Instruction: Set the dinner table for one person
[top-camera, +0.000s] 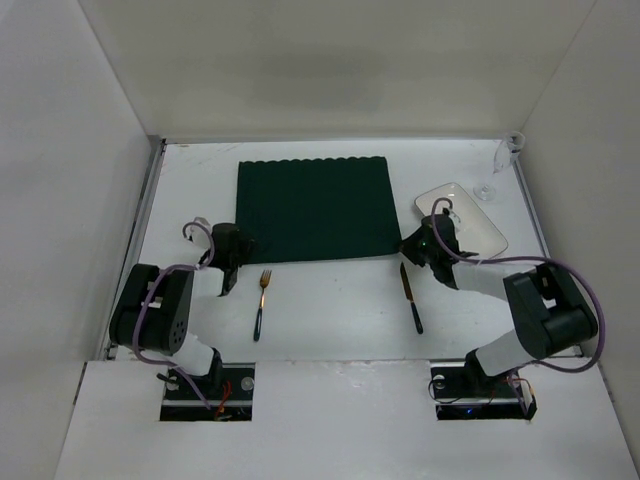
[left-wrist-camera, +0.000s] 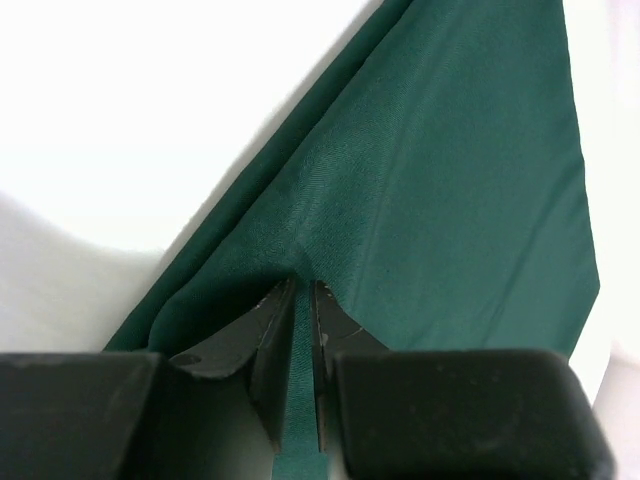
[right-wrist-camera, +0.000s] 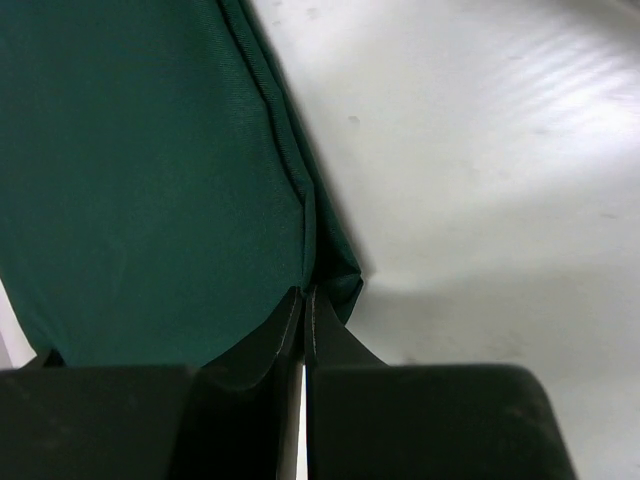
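Observation:
A dark green scallop-edged placemat (top-camera: 315, 208) lies on the white dinner table (top-camera: 330, 300). My left gripper (top-camera: 237, 250) is shut on the placemat's near left corner; in the left wrist view the cloth (left-wrist-camera: 420, 200) runs between the pinched fingertips (left-wrist-camera: 270, 320). My right gripper (top-camera: 410, 247) is shut on the near right corner; the right wrist view shows the cloth (right-wrist-camera: 150, 180) bunched at the fingertips (right-wrist-camera: 330, 330). A fork (top-camera: 261, 301) and a knife (top-camera: 411, 297) lie on the table in front of the placemat.
A white plate (top-camera: 463, 218) sits right of the placemat, behind my right arm. A clear wine glass (top-camera: 492, 170) stands at the far right near the wall. White walls enclose the table on three sides.

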